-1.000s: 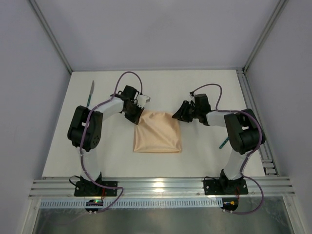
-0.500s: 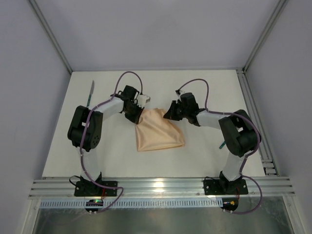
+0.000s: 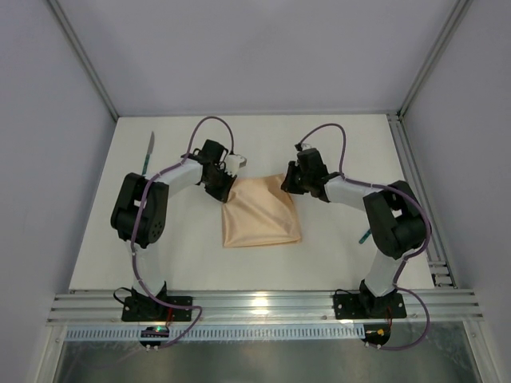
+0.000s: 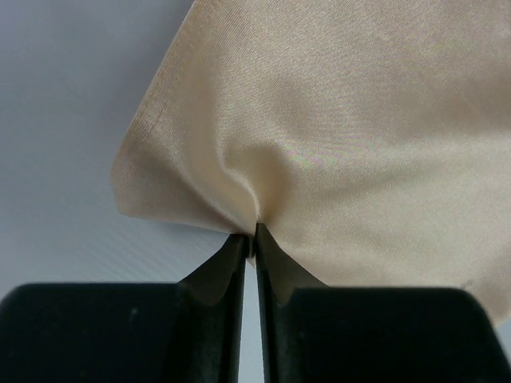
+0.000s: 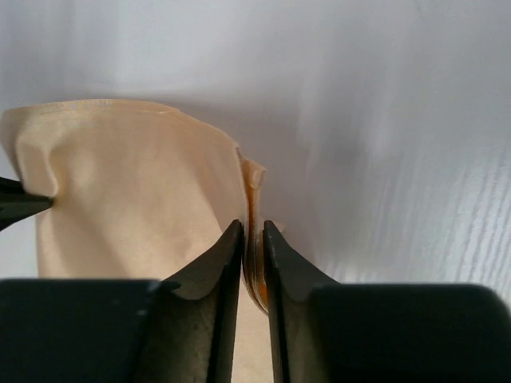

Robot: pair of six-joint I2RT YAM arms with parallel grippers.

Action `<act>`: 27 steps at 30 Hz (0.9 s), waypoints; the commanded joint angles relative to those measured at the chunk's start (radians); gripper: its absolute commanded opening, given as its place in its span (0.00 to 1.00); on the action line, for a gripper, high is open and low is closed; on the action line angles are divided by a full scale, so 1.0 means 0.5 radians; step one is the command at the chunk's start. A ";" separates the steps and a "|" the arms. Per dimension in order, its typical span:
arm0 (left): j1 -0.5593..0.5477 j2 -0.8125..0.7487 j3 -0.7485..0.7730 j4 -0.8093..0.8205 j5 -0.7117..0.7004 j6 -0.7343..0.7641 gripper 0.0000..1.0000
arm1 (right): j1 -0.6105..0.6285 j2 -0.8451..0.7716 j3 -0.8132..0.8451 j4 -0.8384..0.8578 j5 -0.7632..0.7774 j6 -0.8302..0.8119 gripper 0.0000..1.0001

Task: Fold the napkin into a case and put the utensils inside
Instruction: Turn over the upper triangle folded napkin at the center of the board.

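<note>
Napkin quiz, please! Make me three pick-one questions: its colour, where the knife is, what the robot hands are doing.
1. What colour is the napkin? A teal; B peach-orange; C white.
2. Where is the knife? A on the napkin; B in a gripper; C on the table, far left, apart from the napkin.
3. What are the left gripper and right gripper doing? A each pinching the napkin; B both wide open; C holding the knife.
Answers: 1 B, the cloth is peach-orange in every view. 2 C, the top view shows it alone there. 3 A, both wrist views show cloth between shut jaws.
</note>
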 commanded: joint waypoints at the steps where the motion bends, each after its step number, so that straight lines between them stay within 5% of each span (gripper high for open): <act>1: -0.001 0.040 -0.028 0.062 -0.040 0.056 0.13 | -0.025 0.036 0.078 -0.072 0.112 -0.047 0.23; 9: 0.002 -0.073 0.018 0.013 -0.031 0.063 0.33 | -0.077 -0.166 0.157 -0.341 0.379 -0.176 0.48; 15: -0.001 -0.251 0.058 -0.152 0.103 0.059 0.47 | 0.030 -0.457 0.026 -0.501 0.459 -0.182 0.50; 23: -0.047 -0.555 -0.086 -0.530 0.591 0.304 0.48 | 0.190 -0.835 -0.501 -0.336 -0.157 0.075 0.21; 27: -0.234 -0.659 -0.279 -0.650 0.512 0.617 0.50 | 0.190 -0.893 -0.686 -0.244 -0.305 0.152 0.12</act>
